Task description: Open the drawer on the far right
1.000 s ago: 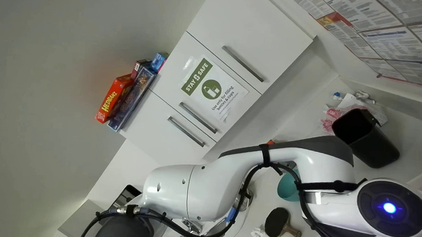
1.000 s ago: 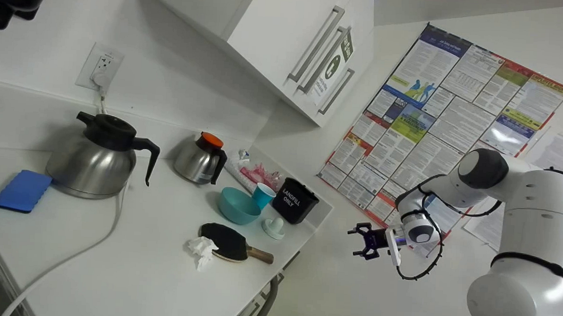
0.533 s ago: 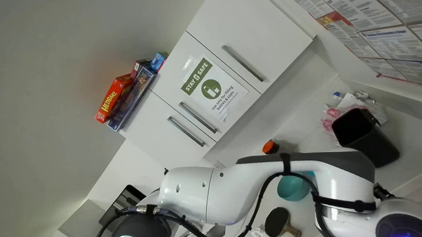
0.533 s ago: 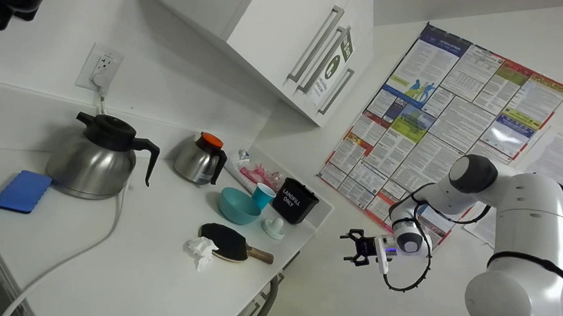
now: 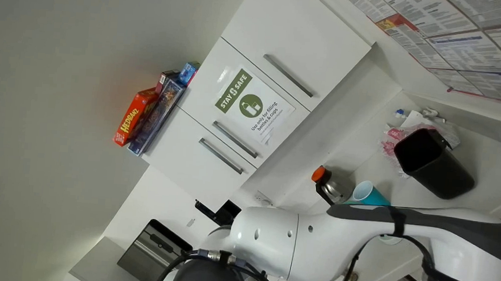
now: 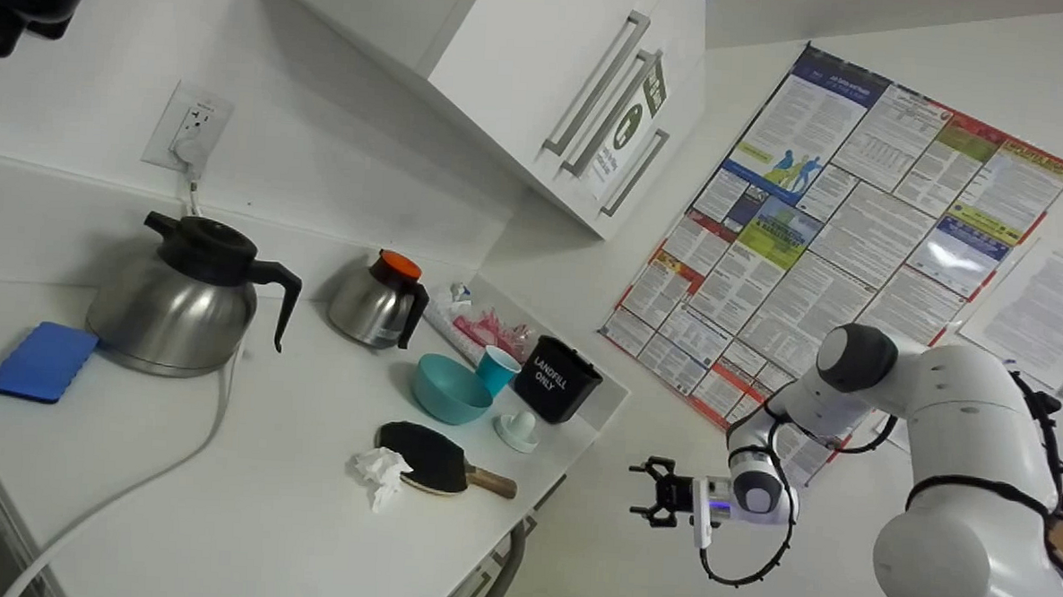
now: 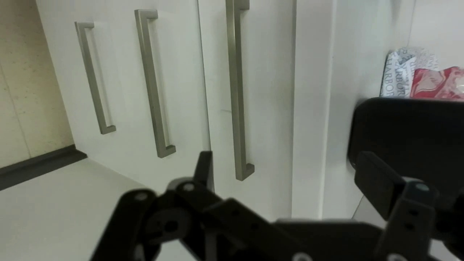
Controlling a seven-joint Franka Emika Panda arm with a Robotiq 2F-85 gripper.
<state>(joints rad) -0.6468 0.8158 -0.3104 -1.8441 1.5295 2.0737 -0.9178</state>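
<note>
In the wrist view, white drawer fronts carry grey bar handles. The front nearest the counter (image 7: 270,108) has a long handle (image 7: 236,90). A second handle (image 7: 152,83) and a third handle (image 7: 88,78) lie farther left in that picture, toward the floor. The fronts look closed. My gripper (image 7: 291,170) is open with nothing between its fingers. The nearest handle shows beyond the fingers, inside the left one, not touched. In an exterior view, the gripper (image 6: 640,490) hangs in the air off the counter's edge, fingers toward the counter. Handles under the counter (image 6: 511,567) show only partly there.
On the counter (image 6: 244,501) stand a black bin (image 6: 557,380), a teal bowl (image 6: 451,391), a blue cup (image 6: 497,369), a paddle (image 6: 426,455) and a small steel pitcher (image 6: 370,305). The bin (image 7: 409,127) shows behind my right finger. Upper cabinets (image 5: 293,33) hang above.
The arm has swung, carrying the gripper left and down in an exterior view, closer to the counter edge. The gripper stays open. The drawer fronts show no visible change.
</note>
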